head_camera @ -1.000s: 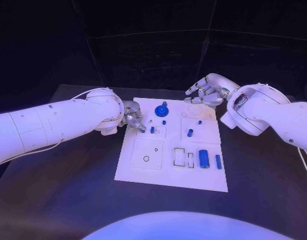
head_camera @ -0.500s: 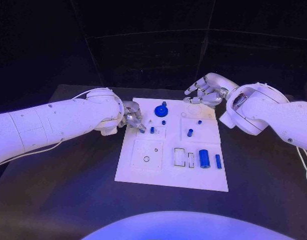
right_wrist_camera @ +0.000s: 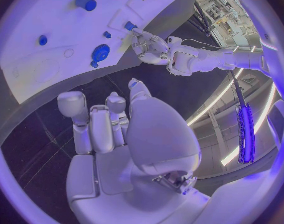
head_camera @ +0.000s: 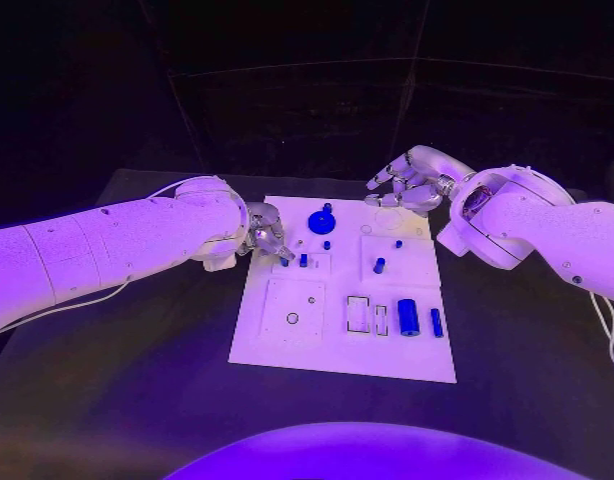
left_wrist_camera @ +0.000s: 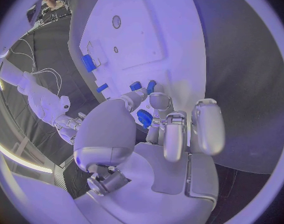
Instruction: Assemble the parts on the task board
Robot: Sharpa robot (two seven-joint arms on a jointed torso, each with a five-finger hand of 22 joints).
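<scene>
Blue parts lie scattered on the white task board [head_camera: 339, 350] in the middle of the black table [head_camera: 120, 380], with a hand at each far corner of the board.

On the board a round blue disc [head_camera: 322, 223] sits near the far edge, a small blue peg [head_camera: 379, 265] stands toward the middle, and a blue cylinder [head_camera: 410, 317] and a slim blue bar [head_camera: 436, 322] lie side by side near the right edge. The left hand [head_camera: 264, 237] rests over the board's far left corner, its fingers curled close around a small blue part [left_wrist_camera: 144, 118] at their tips; whether they actually grip it cannot be told. The right hand [head_camera: 410, 184] hovers off the board's far right corner, fingers loosely bent and apart, holding nothing.
</scene>
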